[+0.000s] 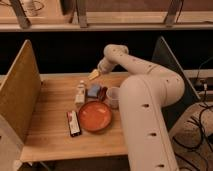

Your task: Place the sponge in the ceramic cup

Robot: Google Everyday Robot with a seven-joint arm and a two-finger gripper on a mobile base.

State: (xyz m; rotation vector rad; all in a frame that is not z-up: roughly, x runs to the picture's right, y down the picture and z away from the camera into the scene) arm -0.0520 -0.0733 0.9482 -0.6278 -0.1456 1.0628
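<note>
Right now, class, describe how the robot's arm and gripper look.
The arm is off-white, made of thick rounded segments, with small dark dots along its side and no cables showing on it. The gripper, hanging near the sponge, is small with a yellowish tip.
</note>
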